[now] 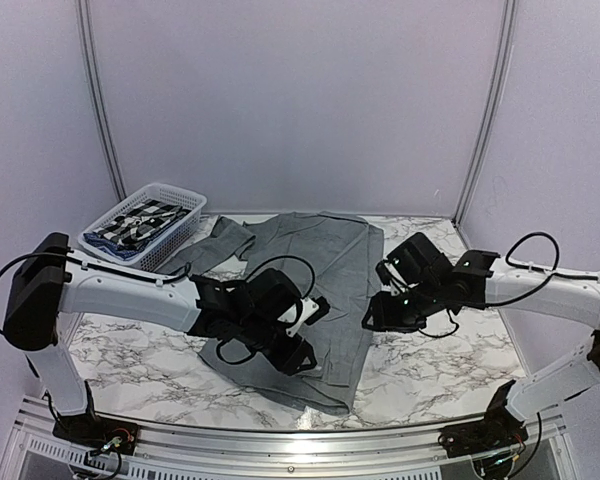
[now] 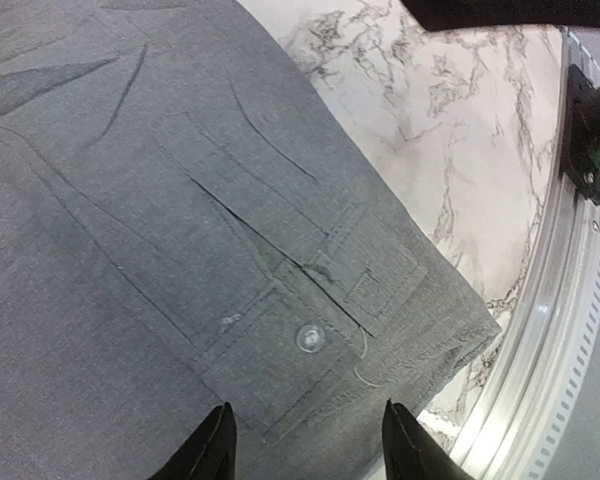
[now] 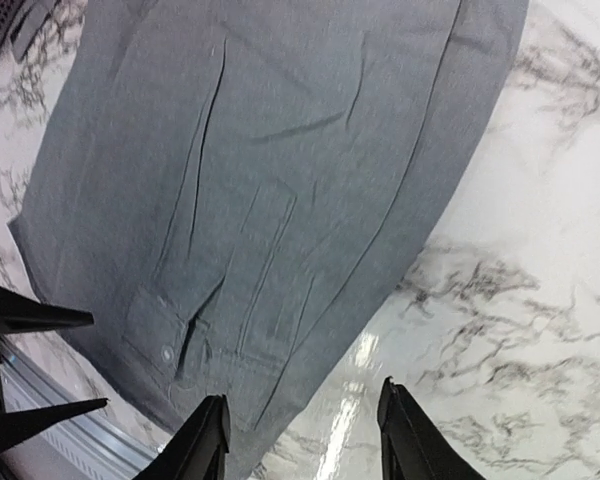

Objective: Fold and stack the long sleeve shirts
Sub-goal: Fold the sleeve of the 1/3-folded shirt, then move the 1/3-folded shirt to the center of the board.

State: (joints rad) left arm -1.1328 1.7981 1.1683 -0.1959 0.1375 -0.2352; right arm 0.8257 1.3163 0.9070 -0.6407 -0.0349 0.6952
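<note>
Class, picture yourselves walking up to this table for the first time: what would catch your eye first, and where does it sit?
The big grey shirt spread across the middle of the marble table stands out first. The left gripper hangs open over its buttoned cuff, and the right gripper is open by the shirt's right edge. Next is the white basket at the far left, holding checked cloth.

Left arm [image 1: 130, 293] hides grey shirt [image 1: 332, 262] middle; basket [image 1: 176, 236] contents unclear.
</note>
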